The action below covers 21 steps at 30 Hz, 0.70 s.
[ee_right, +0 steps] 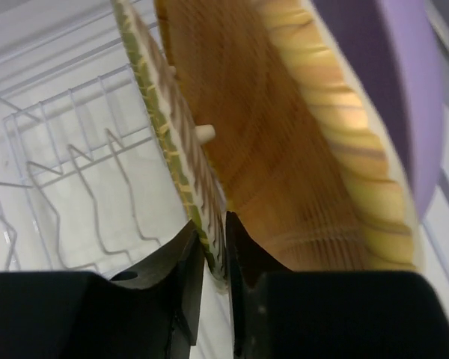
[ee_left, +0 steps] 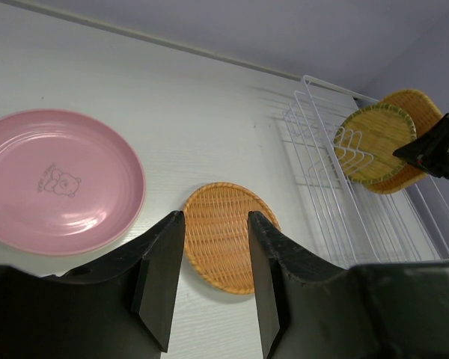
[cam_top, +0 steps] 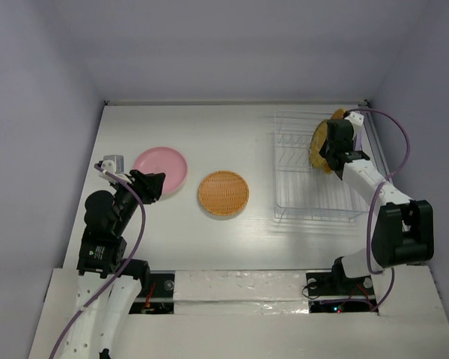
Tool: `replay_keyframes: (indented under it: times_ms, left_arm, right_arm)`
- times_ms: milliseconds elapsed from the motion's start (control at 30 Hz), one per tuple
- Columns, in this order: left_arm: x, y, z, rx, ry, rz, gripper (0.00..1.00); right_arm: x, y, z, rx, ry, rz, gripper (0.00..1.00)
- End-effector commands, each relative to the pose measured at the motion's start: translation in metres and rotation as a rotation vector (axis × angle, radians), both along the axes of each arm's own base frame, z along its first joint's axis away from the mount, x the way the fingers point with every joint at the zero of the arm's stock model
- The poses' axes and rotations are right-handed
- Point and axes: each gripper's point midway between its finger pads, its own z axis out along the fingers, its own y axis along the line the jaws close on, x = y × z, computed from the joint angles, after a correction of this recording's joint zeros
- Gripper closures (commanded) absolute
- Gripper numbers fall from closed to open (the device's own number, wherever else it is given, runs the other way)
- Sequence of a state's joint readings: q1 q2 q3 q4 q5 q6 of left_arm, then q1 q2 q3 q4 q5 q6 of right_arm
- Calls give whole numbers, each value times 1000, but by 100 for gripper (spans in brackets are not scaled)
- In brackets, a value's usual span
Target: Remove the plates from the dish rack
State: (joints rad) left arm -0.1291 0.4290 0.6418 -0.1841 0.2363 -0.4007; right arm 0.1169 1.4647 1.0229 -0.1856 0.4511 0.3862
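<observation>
The right pincer [ee_right: 213,253] is nearly shut, nipping the rim of a yellow-green woven round plate [ee_right: 159,112] that stands on edge in the white thin-wire dish rack [cam_top: 314,196], near the middle of the rack's width, toward its back. Just behind that plate stands a second, orange-yellow woven plate [ee_right: 284,157], so close that I cannot tell whether the two touch. The left pincer [ee_left: 215,273] is open and holds nothing. It hangs above the white bench [cam_top: 209,127] near two plates that lie flat there, well apart from the rack: a pink smooth round plate [cam_top: 161,166] and an orange woven round plate [cam_top: 224,194].

So two plates look to be out of the rack and three remain in it, counting a purple one behind the woven two, and the step in hand seems to be lifting the front one out.

The risks, as I judge them:
- The grip is on a thin edge only. The plate may pivot between the fingers or slip as its weight comes off the wires.
- The woven surface could snag an upright divider. A pull that is not straight up may then drag or tip the light rack.
- The neighbouring plate is crowded close, so a tilted lift may knock it over or carry it along.
- The rack sits near the bench's right edge, so any shove that way leaves little room.
</observation>
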Motion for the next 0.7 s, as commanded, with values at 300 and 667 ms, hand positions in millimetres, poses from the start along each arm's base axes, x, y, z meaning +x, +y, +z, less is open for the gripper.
replay_keyframes:
  times_ms: [300,667]
  left_arm:
    - [0,-2,19,-7,-68,-14,64]
    - [1,-2,18,-6,-62,-14,64]
  right_arm:
    - [-5,6,92,-46,-211,81,96]
    - [-46,57,173,2,-376,251,100]
